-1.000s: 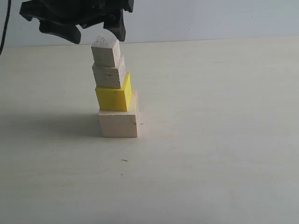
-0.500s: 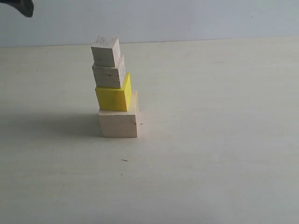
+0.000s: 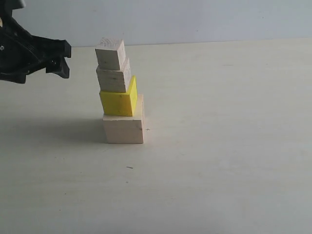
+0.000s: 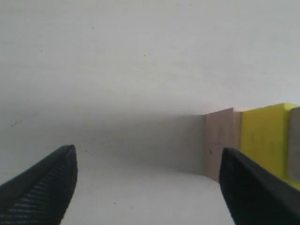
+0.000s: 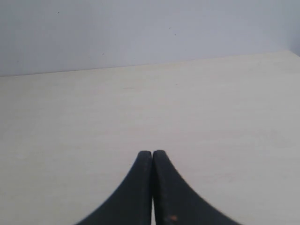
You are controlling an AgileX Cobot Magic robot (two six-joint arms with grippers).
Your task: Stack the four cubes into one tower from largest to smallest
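The tower stands on the table in the exterior view: the large pale wood cube (image 3: 123,128) at the bottom, the yellow cube (image 3: 118,102) on it, a smaller wood cube (image 3: 113,78) above, and the smallest wood cube (image 3: 110,53) on top, each slightly offset. My left gripper (image 3: 64,61) hangs to the tower's left, apart from it, open and empty. Between its spread fingers (image 4: 147,151) the left wrist view shows bare table, with the large cube (image 4: 219,143) and yellow cube (image 4: 265,140) off to one side. My right gripper (image 5: 152,153) is shut on nothing, over bare table.
The pale tabletop (image 3: 219,146) runs back to a light wall (image 3: 204,19). A small dark speck (image 3: 129,167) lies in front of the tower. The right arm does not show in the exterior view.
My left gripper, which was just above the top cube, rose out toward the upper left and now hangs lower, left of the tower. The tower has not shifted.
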